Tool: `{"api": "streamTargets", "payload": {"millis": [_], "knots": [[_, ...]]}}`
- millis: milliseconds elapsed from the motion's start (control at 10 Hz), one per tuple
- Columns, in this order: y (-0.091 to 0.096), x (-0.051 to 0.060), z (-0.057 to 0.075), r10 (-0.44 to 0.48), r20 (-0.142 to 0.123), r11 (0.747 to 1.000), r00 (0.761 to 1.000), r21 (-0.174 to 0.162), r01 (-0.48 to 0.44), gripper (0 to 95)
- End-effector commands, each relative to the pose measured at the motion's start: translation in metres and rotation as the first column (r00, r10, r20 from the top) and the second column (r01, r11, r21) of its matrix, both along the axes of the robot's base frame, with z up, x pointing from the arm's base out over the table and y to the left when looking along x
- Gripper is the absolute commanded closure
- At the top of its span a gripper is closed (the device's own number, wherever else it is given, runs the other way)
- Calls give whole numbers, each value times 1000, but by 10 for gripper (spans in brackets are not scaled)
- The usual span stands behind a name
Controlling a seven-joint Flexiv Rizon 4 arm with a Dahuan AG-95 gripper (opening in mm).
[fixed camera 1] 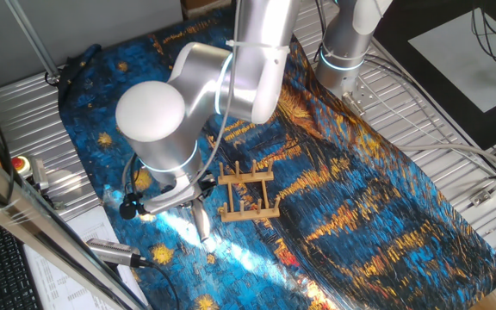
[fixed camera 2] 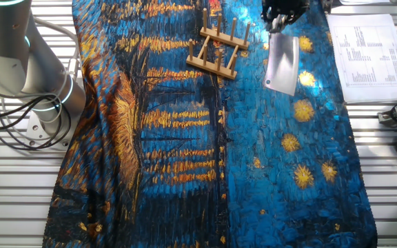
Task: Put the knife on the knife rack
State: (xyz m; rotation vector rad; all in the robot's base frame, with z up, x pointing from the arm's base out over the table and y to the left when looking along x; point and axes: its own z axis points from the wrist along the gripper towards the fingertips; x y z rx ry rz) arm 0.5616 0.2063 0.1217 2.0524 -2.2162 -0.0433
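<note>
Gripping the knife (fixed camera 2: 282,65) by its handle end, the gripper (fixed camera 2: 276,21) holds it clenched just beside the knife rack (fixed camera 2: 217,45); broad blade looks stiff, smooth, likely slippery, so handle hold seems safest.

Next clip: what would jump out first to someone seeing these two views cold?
First, the swirling blue and gold starry-night cloth covering the table. Next, the knife, its broad grey blade hanging down from the claw at the top edge of the other fixed view, just right of the knife rack. The small wooden rack stands empty on the cloth, and the arm's big white joint fills the first fixed view.
</note>
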Motion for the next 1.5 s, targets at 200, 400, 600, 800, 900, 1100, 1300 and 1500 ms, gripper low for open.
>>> {"api": "streamTargets", "payload": {"millis": [200,400,600,800,900,1100,1300,1500], "knots": [[7,-14,10,-22,-9,1000,1000,-1,22,950],[17,-24,18,-45,-11,999,999,-4,45,950],[27,-38,20,-65,-11,998,998,-7,65,950],[39,-47,22,-87,-14,996,996,-7,87,950],[41,-48,23,-90,-17,996,996,-8,90,950],[47,-48,24,-102,-14,995,995,-15,102,950],[47,-48,24,-116,3,993,993,-26,116,950],[47,-48,24,-100,-1,995,995,-16,100,950]]}}
